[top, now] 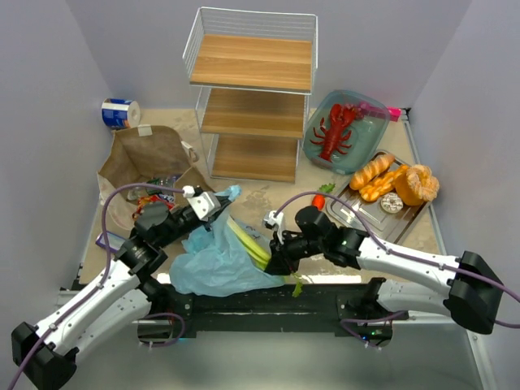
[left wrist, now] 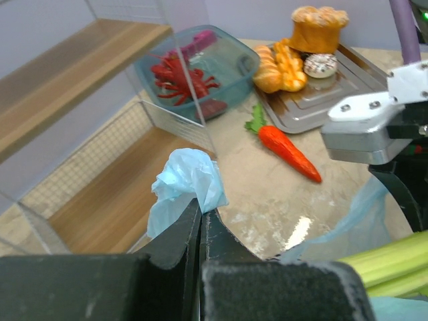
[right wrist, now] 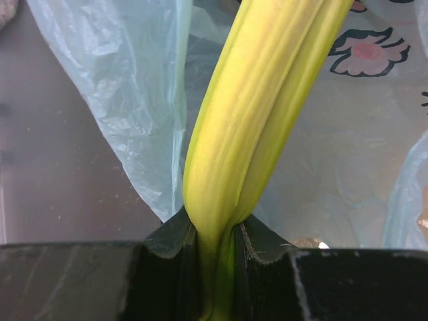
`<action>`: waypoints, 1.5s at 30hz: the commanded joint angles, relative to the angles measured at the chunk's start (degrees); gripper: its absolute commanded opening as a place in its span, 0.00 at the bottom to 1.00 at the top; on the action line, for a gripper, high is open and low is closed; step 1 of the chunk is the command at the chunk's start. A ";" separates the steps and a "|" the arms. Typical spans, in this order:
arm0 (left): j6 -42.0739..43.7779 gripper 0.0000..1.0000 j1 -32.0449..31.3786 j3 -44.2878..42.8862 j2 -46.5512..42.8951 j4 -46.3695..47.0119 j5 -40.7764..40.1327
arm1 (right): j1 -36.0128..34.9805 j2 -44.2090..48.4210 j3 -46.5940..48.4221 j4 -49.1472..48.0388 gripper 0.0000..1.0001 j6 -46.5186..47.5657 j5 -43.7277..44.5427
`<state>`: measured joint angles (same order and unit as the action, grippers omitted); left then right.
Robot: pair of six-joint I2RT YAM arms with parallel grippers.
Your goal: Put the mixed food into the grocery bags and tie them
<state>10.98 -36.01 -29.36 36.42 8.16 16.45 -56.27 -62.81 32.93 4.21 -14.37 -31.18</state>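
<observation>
The light-blue plastic bag (top: 213, 262) lies between the arms. My left gripper (top: 219, 200) is shut on a bunched edge of that bag (left wrist: 188, 179) and holds it up. My right gripper (top: 276, 258) is shut on the stalk of the pale-green celery (right wrist: 257, 114), whose far end reaches into the bag's mouth (right wrist: 127, 100). The brown paper bag (top: 150, 156) lies at the left with a few packets in its mouth. A red lobster (top: 336, 130) sits in the teal dish. Orange-brown breads (top: 382, 175) rest on a metal tray.
A white wire rack with wooden shelves (top: 256, 89) stands at the back centre. A blue-and-white roll (top: 120, 112) is at the back left. The teal dish (top: 372, 114) and metal tray (top: 406, 221) fill the right. A carrot (top: 319, 201) lies near the tray.
</observation>
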 commanded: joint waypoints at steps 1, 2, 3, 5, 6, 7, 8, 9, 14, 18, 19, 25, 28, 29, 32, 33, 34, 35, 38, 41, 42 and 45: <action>-2.72 0.00 0.24 -2.19 2.24 5.71 9.11 | -0.42 -0.91 8.20 10.28 0.00 2.51 -4.59; -3.07 0.00 0.32 -2.27 2.86 6.42 9.74 | -0.42 -1.35 8.99 11.51 0.00 1.29 -5.38; -3.86 0.00 0.33 -2.45 3.12 7.12 10.27 | -0.42 -3.01 10.30 11.96 0.00 0.93 -6.43; -4.65 0.00 0.32 -3.24 4.26 9.67 11.50 | -0.42 -4.77 11.62 13.36 0.00 0.40 -8.62; -4.83 0.00 0.24 -3.59 4.70 11.51 12.02 | -0.42 -5.48 11.98 14.24 0.00 0.57 -8.46; -4.74 0.00 0.24 -4.03 5.23 12.22 12.03 | -0.51 -6.62 12.59 15.73 0.00 1.18 -8.02; -3.87 0.00 0.24 -5.43 6.45 12.58 11.86 | -0.42 -6.98 13.82 20.01 0.00 3.10 -6.98; -3.34 0.00 0.24 -6.22 7.16 12.67 10.72 | -0.42 -7.15 14.53 22.14 0.00 3.90 -5.57; -1.58 0.00 0.24 -10.26 11.38 15.56 9.56 | -0.42 -5.84 16.38 30.77 0.00 3.22 -3.89; -3.25 0.00 0.24 -12.38 12.44 18.02 11.41 | -0.33 -4.96 15.94 30.42 0.00 -0.56 -1.36; -3.86 0.00 0.15 -12.47 12.09 18.55 11.94 | -0.33 -4.87 15.94 29.20 0.00 -2.83 3.10; -8.87 0.00 0.06 -8.71 8.94 19.08 18.00 | 3.52 -5.22 13.13 17.00 0.00 -11.28 9.99; -10.63 0.00 -0.03 -5.54 6.48 18.56 20.46 | 8.35 -5.31 11.64 11.90 0.00 -14.00 13.86; -12.37 0.00 -0.29 -4.74 5.77 18.21 20.81 | 9.41 -5.14 11.37 11.09 0.00 -14.54 15.69; -12.57 0.00 -0.46 -2.11 3.40 15.93 21.08 | 10.22 -4.34 13.81 11.78 0.00 -14.02 28.68; -12.48 0.00 -0.38 -1.49 2.87 14.53 20.12 | 10.22 -4.43 14.44 11.96 0.00 -13.67 33.42; -12.39 0.00 -0.38 -0.18 1.82 14.08 19.77 | 10.22 -4.87 14.97 11.53 0.00 -13.32 34.86; -12.56 0.00 -0.46 0.53 1.37 13.90 19.59 | 10.22 -5.30 16.28 11.18 0.00 -13.23 35.39; -12.04 0.00 -0.47 1.24 0.49 10.32 18.10 | 10.22 -8.90 19.09 9.68 0.00 -12.35 33.04; -8.55 0.00 -0.55 0.19 0.05 3.65 15.90 | 9.78 -11.89 21.64 11.69 0.00 -10.77 28.98; -7.91 0.00 -0.64 0.27 -0.21 2.40 14.24 | 8.73 -12.08 21.91 12.66 0.00 -10.07 29.42; -6.59 0.00 -0.99 1.15 -1.88 0.36 10.64 | 8.11 -11.29 21.57 15.47 0.00 -8.40 29.95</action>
<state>1.41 -36.29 -28.25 36.53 12.75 32.05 -47.11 -75.40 52.47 18.65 -25.15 -2.24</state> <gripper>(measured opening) 0.018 0.198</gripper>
